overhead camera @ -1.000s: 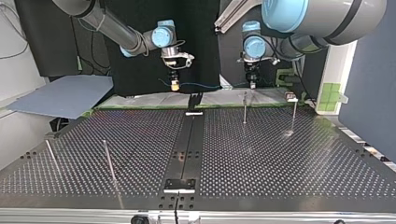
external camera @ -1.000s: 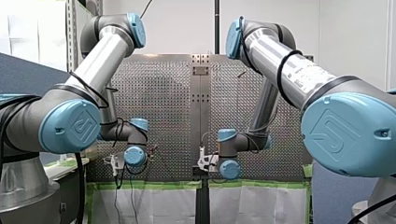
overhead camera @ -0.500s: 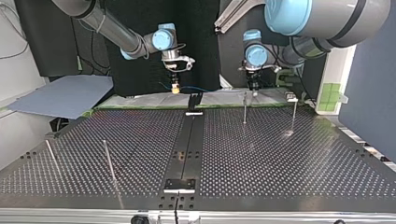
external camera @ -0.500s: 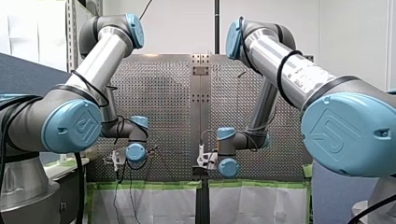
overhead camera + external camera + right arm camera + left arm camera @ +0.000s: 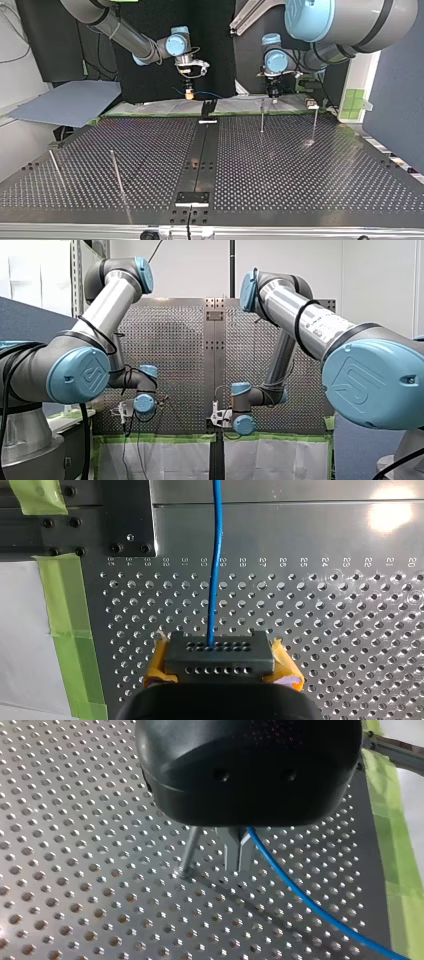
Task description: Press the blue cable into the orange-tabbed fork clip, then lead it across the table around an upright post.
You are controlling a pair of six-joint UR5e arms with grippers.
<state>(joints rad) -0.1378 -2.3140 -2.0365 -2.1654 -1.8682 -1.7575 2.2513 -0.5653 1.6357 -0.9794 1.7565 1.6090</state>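
Blue cable spans the table's far edge in the top view, pinched by my right gripper in yellow pads and my left gripper in metal fingers; an upright post stands just beside the latter.

The surface is a metal plate perforated with a regular grid of holes. In the top view a dark strip runs down its middle from the far edge to the near edge, ending in a screwed end plate at the frame's lower centre. At the strip's far end, upper centre, a black fixture stands on a pale base. It may be a forked clip, but it is too small to tell. A pair of thin posts rises at the lower left, and a second pair of posts at the upper right. Green tape lines the far edge. In the right wrist view, printed numbers run along one row of holes.
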